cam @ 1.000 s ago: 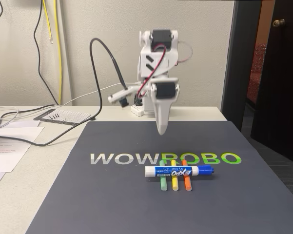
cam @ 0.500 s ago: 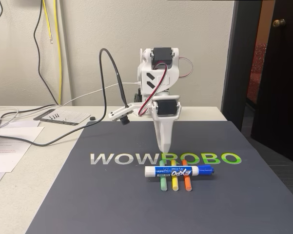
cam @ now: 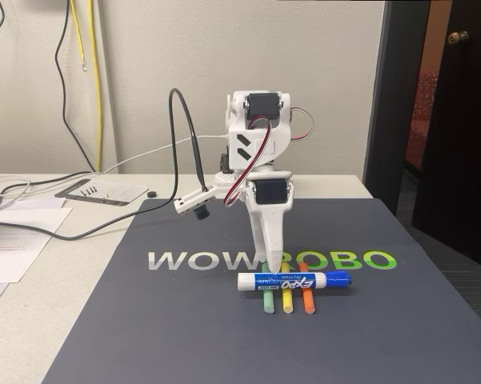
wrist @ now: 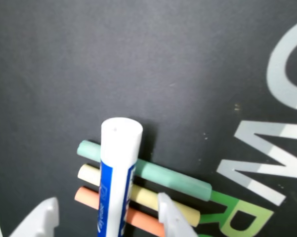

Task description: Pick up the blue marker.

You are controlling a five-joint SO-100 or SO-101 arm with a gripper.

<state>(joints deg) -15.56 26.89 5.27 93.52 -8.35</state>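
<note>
Now claw has dropped, open astride blue marker.

In the wrist view the blue marker runs off the bottom edge, so its cap end is cut away, and its barrel hides the middle of the green stick, yellow stick and orange stick. The gripper shows as two blurred white fingertips clipped by that edge. In the fixed view the marker lies across the sticks' middles.
</note>
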